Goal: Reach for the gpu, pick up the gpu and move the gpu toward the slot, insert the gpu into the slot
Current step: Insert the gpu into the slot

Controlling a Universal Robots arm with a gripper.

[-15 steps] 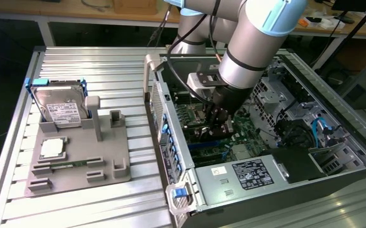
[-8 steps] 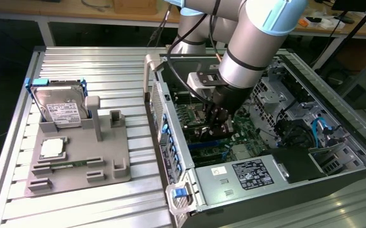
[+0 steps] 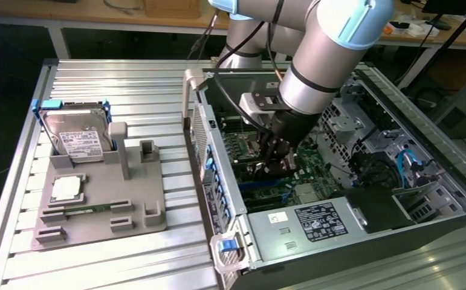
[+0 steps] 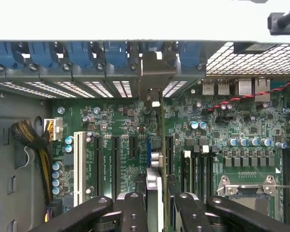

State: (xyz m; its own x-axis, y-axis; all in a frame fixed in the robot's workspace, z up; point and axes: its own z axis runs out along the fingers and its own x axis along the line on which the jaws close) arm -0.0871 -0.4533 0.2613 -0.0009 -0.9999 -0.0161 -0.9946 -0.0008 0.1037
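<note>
Clasping gpu edge-on, gripper covers its near end.

- Exterior view: looks slantwise down from high over the slatted table into the open computer case.
- Wrist view: faces straight down past the gripper, close above the motherboard.
- Shared: motherboard, blue slot latches.

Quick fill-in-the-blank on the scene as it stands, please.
1. The gripper reaches into the open ___ case.
2. Its jaws are shut on the ___, seen edge-on over the motherboard.
3. The hard drive stands in the grey fixture at the exterior view's ___.
Missing words: computer; gpu; left.
</note>
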